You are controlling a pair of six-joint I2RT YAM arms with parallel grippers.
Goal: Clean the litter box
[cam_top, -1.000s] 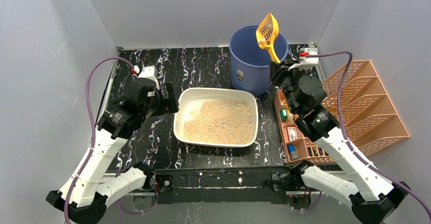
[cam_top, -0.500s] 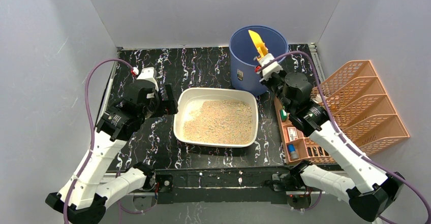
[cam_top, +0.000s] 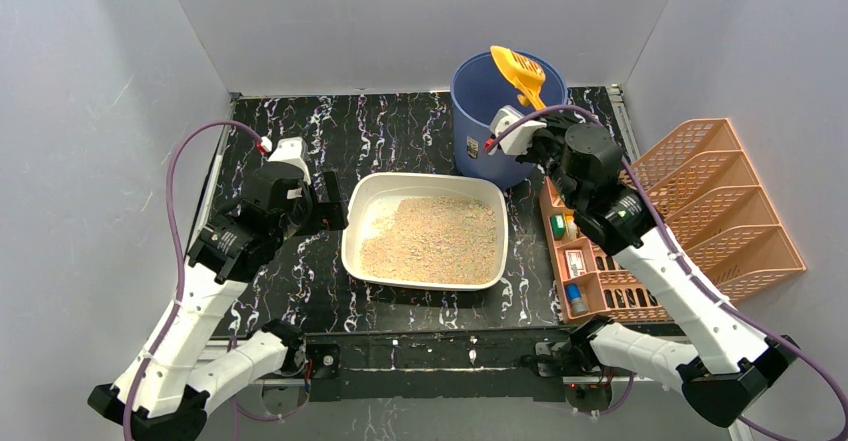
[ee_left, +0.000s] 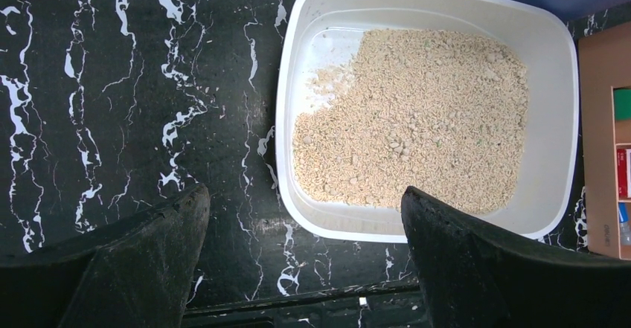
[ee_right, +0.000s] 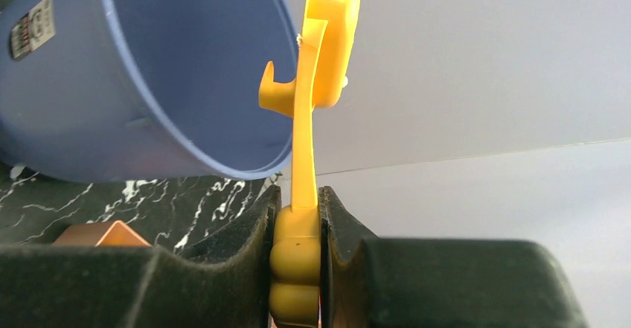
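The litter box (cam_top: 356, 213), a shallow white tray of tan litter, sits mid-table; it also shows in the left wrist view (ee_left: 286, 105). My right gripper (cam_top: 535, 126) is shut on the handle of a yellow slotted scoop (cam_top: 518, 69), holding its head tilted over the blue bucket (cam_top: 472, 111). In the right wrist view the scoop (ee_right: 305, 142) rises from the gripper (ee_right: 298, 216) beside the bucket's rim (ee_right: 193, 157). My left gripper (cam_top: 325, 201) is open and empty, just left of the litter box, its fingers (ee_left: 141, 261) spread wide above the table.
An orange-pink lattice organiser rack (cam_top: 720, 211) stands at the right, with small items in its near compartments (cam_top: 572, 261). Grey walls enclose the black marbled table (cam_top: 300, 131) on three sides.
My right arm rotated the scoop over the bucket's opening. The left gripper barely moved.
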